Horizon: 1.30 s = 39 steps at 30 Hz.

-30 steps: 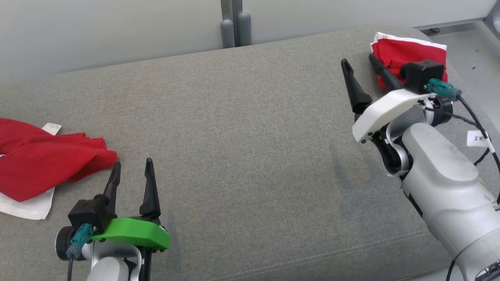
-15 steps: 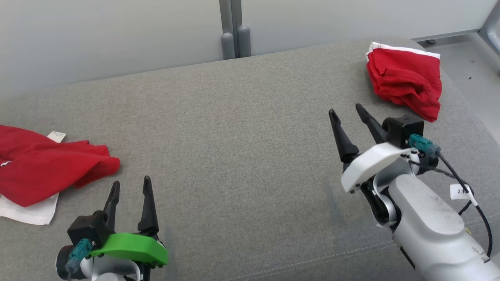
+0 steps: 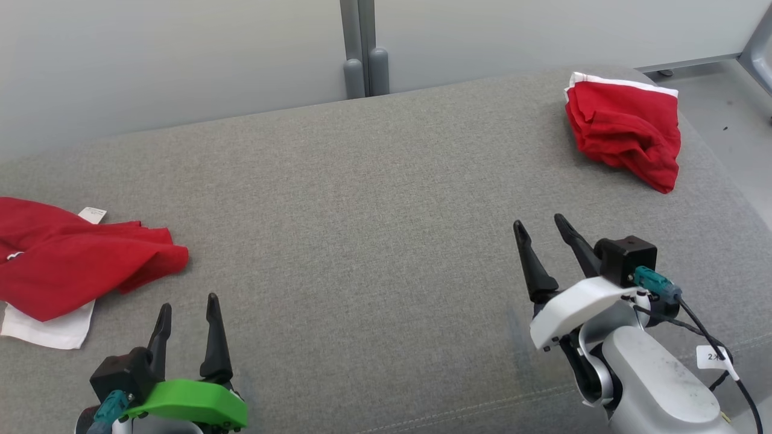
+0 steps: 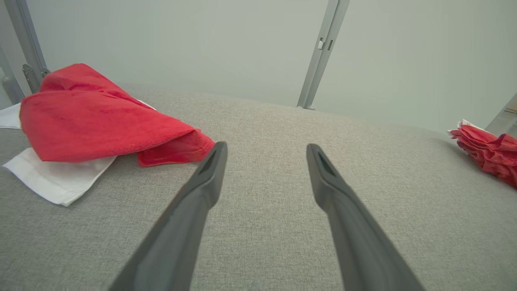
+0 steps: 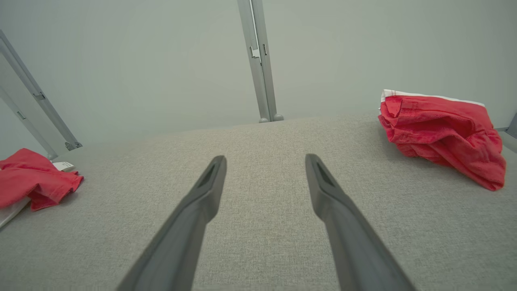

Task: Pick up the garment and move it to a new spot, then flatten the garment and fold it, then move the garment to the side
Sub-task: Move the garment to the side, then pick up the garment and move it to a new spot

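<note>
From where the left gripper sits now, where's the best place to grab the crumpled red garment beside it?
On the crumpled red garment, probably the corner nearest the left gripper, coming in low over the grey cushion from its middle. That corner juts out doubled and lifted; the white layer lies flat, harder to pinch.

Grey cushion: coarse woven cloth, matt, slightly rough. Red garment at right: soft creased cloth, matt, white cloth edge. Red garment at left: same matt cloth, w/ white cloth beneath. Left gripper: matt dark plastic fingers, smooth green plastic cover. Right gripper: same fingers, white plastic cover, slight sheen; forearm shell smooth grey, scuffed
</note>
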{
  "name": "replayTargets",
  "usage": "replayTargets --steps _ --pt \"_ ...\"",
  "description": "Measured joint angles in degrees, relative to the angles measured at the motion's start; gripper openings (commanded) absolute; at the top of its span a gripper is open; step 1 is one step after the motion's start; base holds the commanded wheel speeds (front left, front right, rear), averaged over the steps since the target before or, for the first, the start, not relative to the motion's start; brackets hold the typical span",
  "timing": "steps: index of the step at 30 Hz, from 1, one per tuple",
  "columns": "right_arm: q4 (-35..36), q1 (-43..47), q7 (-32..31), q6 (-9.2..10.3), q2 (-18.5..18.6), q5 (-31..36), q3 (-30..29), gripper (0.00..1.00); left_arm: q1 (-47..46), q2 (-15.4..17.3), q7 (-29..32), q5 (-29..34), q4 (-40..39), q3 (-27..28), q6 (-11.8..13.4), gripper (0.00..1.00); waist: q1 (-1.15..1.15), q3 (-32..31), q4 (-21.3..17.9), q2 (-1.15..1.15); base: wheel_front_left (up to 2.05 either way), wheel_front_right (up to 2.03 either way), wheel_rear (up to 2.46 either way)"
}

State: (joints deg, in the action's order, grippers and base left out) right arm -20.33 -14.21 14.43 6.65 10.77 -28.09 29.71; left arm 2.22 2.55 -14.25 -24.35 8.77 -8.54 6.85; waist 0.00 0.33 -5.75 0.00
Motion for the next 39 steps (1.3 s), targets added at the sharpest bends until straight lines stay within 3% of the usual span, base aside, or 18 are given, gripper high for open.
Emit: replayTargets --steps 39 --pt "7.06 8.76 0.0 0.51 -0.44 4.37 -5.11 1.0 3.87 0.01 -0.01 0.99 -2.78 2.05 0.22 1.0 0.0 -1.8 1.03 0.0 0.0 0.0 0.0"
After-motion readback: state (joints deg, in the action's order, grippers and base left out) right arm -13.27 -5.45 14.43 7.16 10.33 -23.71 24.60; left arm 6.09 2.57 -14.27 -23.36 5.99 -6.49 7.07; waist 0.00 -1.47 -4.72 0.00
